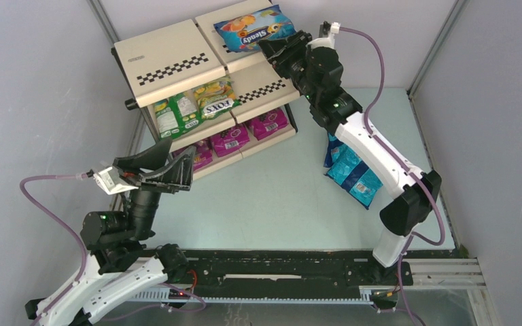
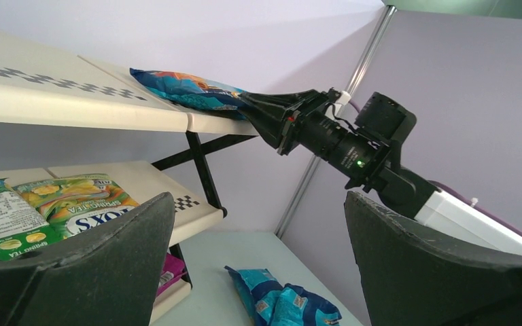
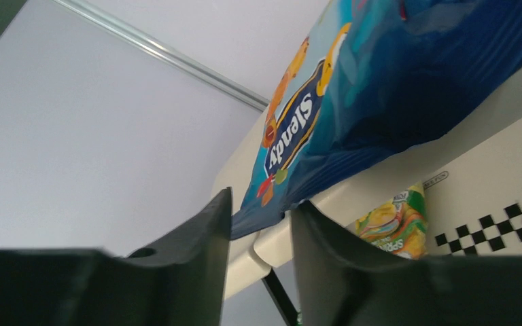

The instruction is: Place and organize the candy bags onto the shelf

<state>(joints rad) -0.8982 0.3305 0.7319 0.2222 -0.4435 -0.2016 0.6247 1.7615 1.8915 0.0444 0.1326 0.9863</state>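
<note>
Right gripper: closing on one corner of the blue bag with orange fruit art, which lies on the top tier of the shelf. Judged reason: a corner hold lets the bag be squared on the sloped panel before release.

Left gripper: spread wide, empty, raised facing the shelf, apparently on standby.

The shelf stands at the far left corner of the tabletop. The green-yellow bags fill the left part of the middle tier and the magenta bags the bottom tier. The teal-blue bags wait near the right edge.

Surface: pale, matte. Room: plain grey-lilac wall panels
</note>
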